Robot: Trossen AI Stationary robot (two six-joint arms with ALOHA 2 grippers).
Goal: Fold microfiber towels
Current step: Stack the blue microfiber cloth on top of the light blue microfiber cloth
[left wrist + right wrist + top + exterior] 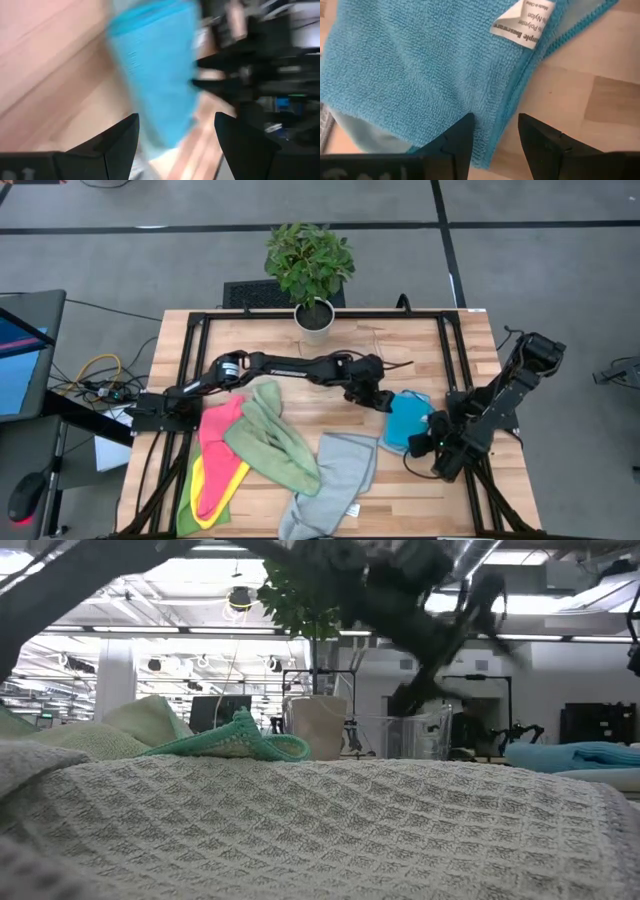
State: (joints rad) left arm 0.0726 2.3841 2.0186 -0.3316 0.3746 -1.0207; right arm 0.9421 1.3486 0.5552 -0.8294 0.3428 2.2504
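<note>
The folded blue microfiber towel [407, 423] lies on the worktop [400, 340], between the two claws. The left claw [383, 402] hovers beside the towel, fingers spread, grasping nothing. The right claw [492, 131] sits at the towel's edge, fingers parted, nothing clamped. A grey towel [335, 480] lies near the blue towel.

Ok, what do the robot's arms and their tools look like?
Both arms are dark, jointed and tubular. The left arm bears small white lettering and a pale silver joint near its base. The left tool and right tool each have two dark, wedge-shaped fingers.
</note>
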